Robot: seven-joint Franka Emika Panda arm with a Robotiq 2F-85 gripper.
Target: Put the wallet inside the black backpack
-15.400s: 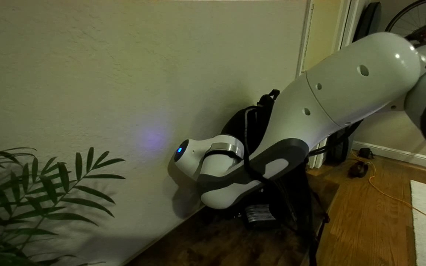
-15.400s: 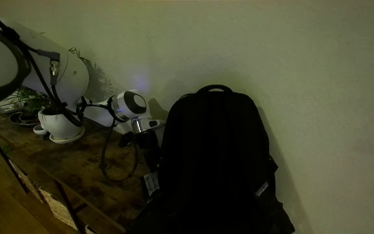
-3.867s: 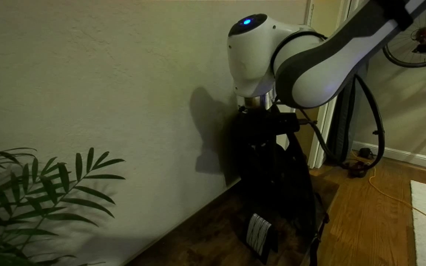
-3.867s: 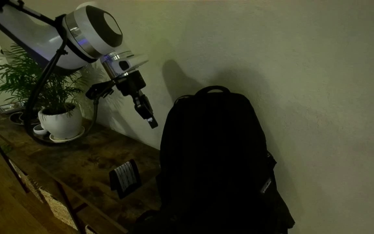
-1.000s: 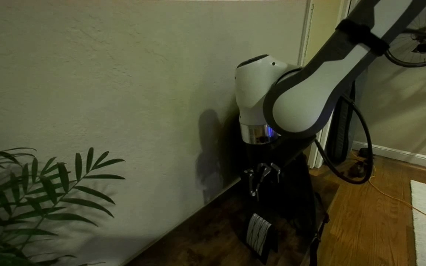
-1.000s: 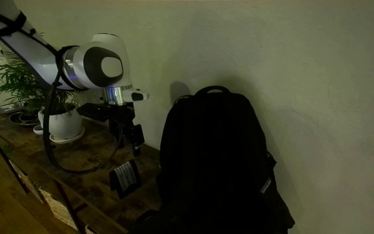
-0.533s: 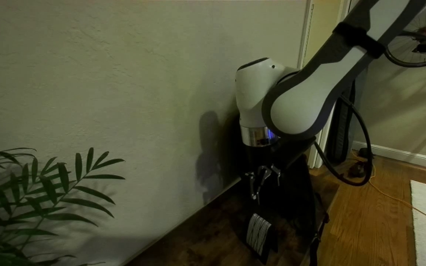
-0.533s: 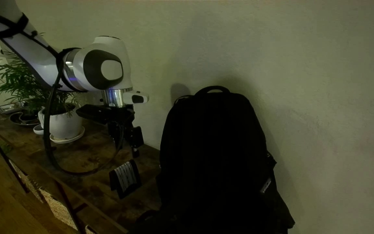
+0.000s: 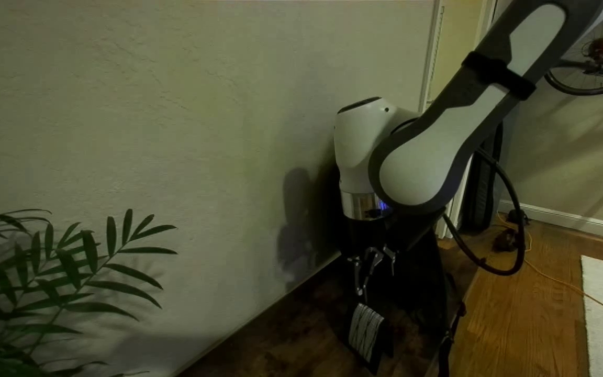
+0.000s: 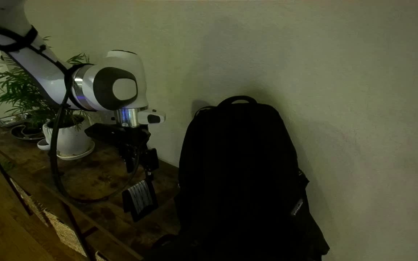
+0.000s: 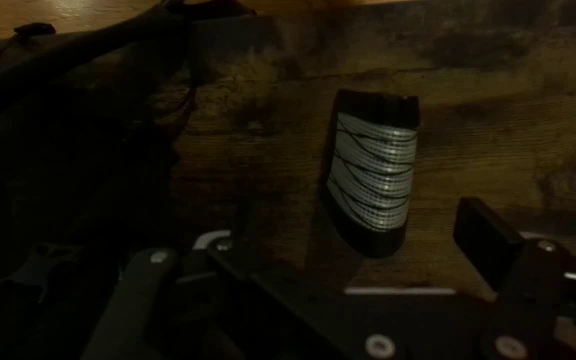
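While one hand (image 10: 140, 174) hangs spread near one wallet (image 11: 375, 172) (pale-patched), one black backpack (image 10: 240, 174) close by, one table (image 10: 89, 174) beneath.

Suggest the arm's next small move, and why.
Probably lower the open pincer slightly: in the wrist view the ungripped wallet appears roughly between its spread fingers, and both exterior views show the pincer mostly above it.
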